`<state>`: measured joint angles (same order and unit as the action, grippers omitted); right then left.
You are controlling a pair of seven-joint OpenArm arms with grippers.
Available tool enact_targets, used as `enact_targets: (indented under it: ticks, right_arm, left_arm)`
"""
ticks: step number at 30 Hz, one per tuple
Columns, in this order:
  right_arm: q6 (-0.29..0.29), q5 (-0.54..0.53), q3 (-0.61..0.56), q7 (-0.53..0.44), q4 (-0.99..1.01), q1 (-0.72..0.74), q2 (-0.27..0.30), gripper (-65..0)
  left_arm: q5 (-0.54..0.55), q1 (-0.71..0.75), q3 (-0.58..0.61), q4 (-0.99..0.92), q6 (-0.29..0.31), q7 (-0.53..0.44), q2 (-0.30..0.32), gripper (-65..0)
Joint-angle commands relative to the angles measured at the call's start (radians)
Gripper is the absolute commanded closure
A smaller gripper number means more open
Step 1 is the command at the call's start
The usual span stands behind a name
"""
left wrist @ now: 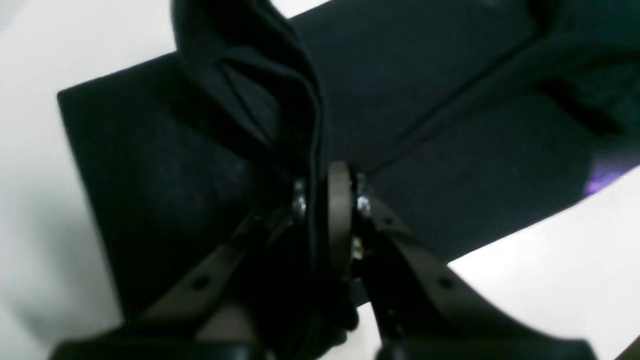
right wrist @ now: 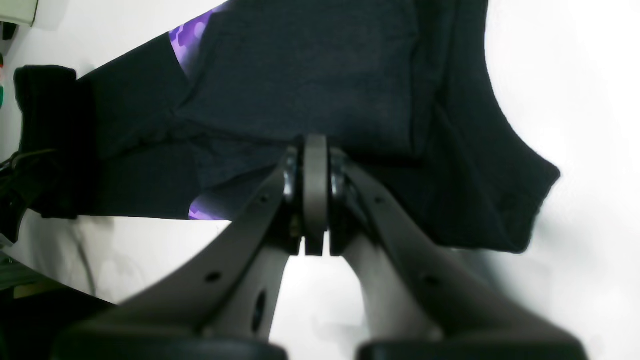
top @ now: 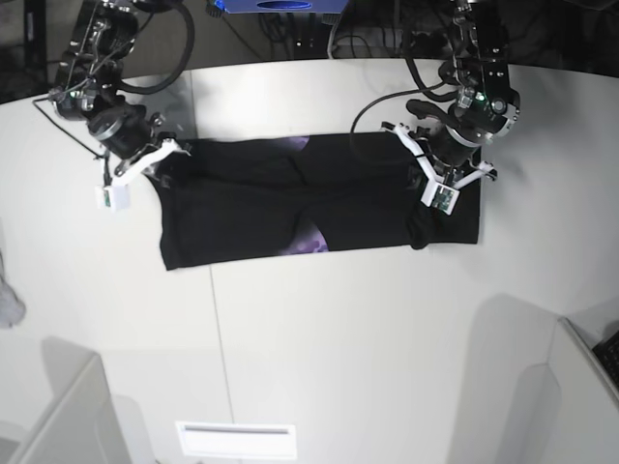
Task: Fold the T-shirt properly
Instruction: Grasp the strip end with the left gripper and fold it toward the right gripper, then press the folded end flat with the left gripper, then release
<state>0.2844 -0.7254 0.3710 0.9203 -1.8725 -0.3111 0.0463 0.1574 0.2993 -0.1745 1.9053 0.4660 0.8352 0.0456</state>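
Nearest the base camera, bare white tabletop with a seam running front to back, and at its left edge a small grey-white cloth scrap, well apart from everything else. Farther back, the T-shirt, black, spread as a wide band across the tabletop, plain side up, with small patches of purple print peeking out at the middle of its near edge and at its far edge. On the shirt's end at that view's right, the left tool, closed on a raised fold of the black cloth; in the left wrist view, jaws pinched together with a ridge of fabric standing up between them and the rest of the shirt lying flat beneath. On the end at that view's left, the right tool, closed tight at the shirt's edge; in the right wrist view, pads pressed together right at a crease of the black cloth, though hard to tell whether any fabric is caught between them, with a sleeve hanging off to one side and purple print showing at two spots. Beyond the tabletop's far edge, dark cables and a blue object. No containers in sight.
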Motion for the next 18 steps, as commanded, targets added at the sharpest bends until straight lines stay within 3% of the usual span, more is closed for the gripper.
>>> enact_targets:
  ticks: [1,18]
  right_arm:
    - [0.006,-0.013,0.001,-0.017,-0.016,0.005,0.008,0.0]
    - [0.006,-0.013,0.001,-0.017,-0.016,0.005,0.008,0.0]
  left_arm:
    - [0.011,-0.007,0.010,0.017,-0.005,-0.018,0.003,0.0]
    - [0.012,-0.062,0.017,-0.030,-0.005,-0.017,-0.051,0.0]
